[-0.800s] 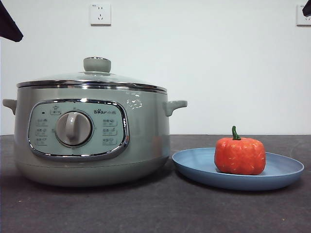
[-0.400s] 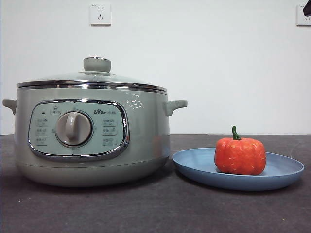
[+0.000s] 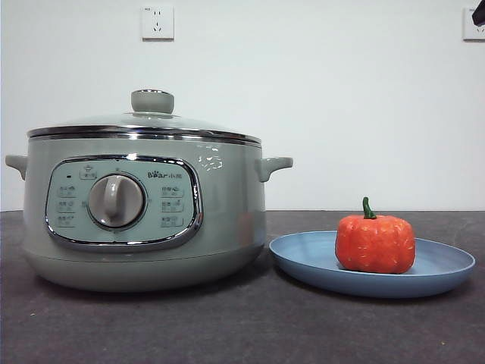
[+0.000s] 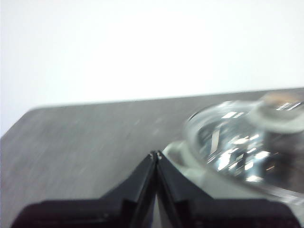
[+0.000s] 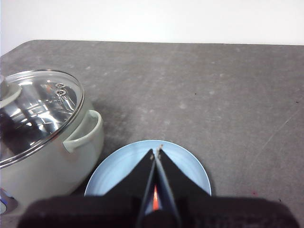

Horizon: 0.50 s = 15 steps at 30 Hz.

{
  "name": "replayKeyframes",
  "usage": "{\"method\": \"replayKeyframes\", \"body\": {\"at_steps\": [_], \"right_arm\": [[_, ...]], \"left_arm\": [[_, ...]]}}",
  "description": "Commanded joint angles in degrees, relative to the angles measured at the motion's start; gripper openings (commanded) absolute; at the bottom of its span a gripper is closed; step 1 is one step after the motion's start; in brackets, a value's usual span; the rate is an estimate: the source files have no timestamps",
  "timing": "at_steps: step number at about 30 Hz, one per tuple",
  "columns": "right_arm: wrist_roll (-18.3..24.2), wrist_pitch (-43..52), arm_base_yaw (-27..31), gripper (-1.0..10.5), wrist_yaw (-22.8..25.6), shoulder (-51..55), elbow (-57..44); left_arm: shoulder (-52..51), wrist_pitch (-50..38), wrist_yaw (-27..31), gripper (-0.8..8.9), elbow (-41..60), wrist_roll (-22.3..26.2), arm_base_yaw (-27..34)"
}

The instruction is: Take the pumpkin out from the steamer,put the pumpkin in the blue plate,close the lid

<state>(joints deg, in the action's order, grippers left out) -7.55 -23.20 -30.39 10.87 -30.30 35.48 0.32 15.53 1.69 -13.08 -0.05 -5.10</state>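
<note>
Pumpkin plated, lid seated, both arms clear.

The small orange-red toy pumpkin (image 3: 375, 244) with its curved green stem sits upright in the wide matte light-blue plate (image 3: 303, 258), a little toward 3 o'clock of the plate's centre. The plate lies on the dark grey counter (image 3: 242, 326) just beside the large sage-green steamer (image 3: 227, 220), at its 3 o'clock. The domed glass lid (image 3: 144, 121) with its round green knob rests level on the chrome rim. A second ago a dark arm tip showed at the upper corner toward 10 o'clock; it has now gone, so the task looks finished. The left gripper (image 4: 156, 154) has its fingers together beside the steamer; the right gripper (image 5: 157, 151), fingers together, hangs high and off to the side of the plate.
</note>
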Motion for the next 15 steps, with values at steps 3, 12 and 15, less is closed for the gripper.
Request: {"method": "replayKeyframes", "body": {"at_steps": [3, 12, 15], "right_arm": [[-0.5, -0.1, 0.0, -0.2, 0.0, 0.0, -0.3], [-0.5, -0.5, 0.0, -0.2, 0.0, 0.0, -0.3], [-0.5, -0.9, 0.0, -0.2, 0.0, 0.0, -0.3]], "left_arm": [[-0.2, -3.4, -0.9, -0.03, 7.3, -1.4, 3.8], [-0.2, -5.1, -2.7, -0.03, 12.7, -1.5, 4.1], [-0.2, -4.8, -2.7, -0.03, 12.7, -1.5, 4.1]]}}
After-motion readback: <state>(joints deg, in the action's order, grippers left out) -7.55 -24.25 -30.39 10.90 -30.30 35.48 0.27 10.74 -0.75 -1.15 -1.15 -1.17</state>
